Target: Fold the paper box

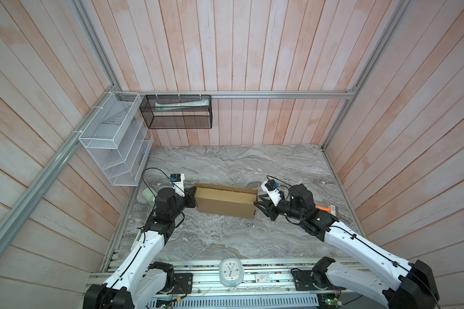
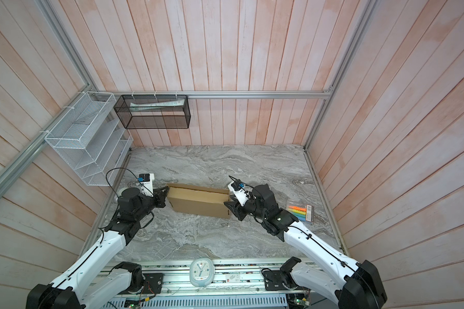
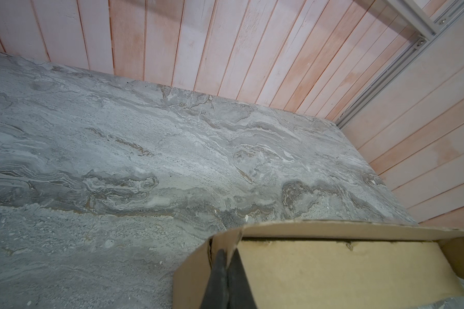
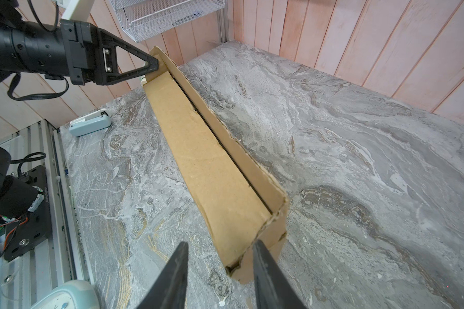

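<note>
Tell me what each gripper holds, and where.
The left gripper, shut, grips the cardboard wall at one end of the paper box; the right gripper stands open at the other.

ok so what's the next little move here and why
Probably move the open right gripper, at the paper box's end, onto the lid and press down: a dark gap shows between lid and raised wall, while the shut left gripper grips the wall at the opposite end.

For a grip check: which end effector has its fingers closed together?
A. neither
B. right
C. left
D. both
C: the left end effector shows its fingers pressed together at the end of the box; those of the right end effector stand apart.
</note>
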Robot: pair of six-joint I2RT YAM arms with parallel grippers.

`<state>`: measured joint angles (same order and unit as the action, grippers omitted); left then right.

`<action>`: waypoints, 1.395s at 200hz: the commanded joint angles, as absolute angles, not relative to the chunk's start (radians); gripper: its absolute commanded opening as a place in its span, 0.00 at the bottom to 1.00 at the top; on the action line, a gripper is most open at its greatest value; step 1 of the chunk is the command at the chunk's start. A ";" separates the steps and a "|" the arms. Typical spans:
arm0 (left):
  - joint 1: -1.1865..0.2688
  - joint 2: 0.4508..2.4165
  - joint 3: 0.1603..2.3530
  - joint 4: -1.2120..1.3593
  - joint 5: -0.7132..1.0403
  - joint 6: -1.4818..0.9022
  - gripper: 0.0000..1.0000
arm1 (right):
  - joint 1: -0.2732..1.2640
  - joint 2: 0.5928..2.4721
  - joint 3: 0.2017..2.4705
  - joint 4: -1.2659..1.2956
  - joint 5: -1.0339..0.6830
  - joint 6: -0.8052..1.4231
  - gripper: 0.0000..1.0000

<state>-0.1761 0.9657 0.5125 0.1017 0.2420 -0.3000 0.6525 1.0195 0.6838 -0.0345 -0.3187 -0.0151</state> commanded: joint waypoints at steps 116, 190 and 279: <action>-0.181 0.967 0.494 -0.002 0.253 -0.305 0.00 | 0.644 1.062 0.680 -0.017 -0.359 -0.023 0.40; -0.182 0.973 0.494 0.003 0.258 -0.303 0.00 | 0.643 1.087 0.707 -0.026 -0.374 -0.032 0.39; -0.183 0.970 0.490 0.009 0.250 -0.307 0.00 | 0.643 1.049 0.729 -0.105 -0.309 -0.082 0.44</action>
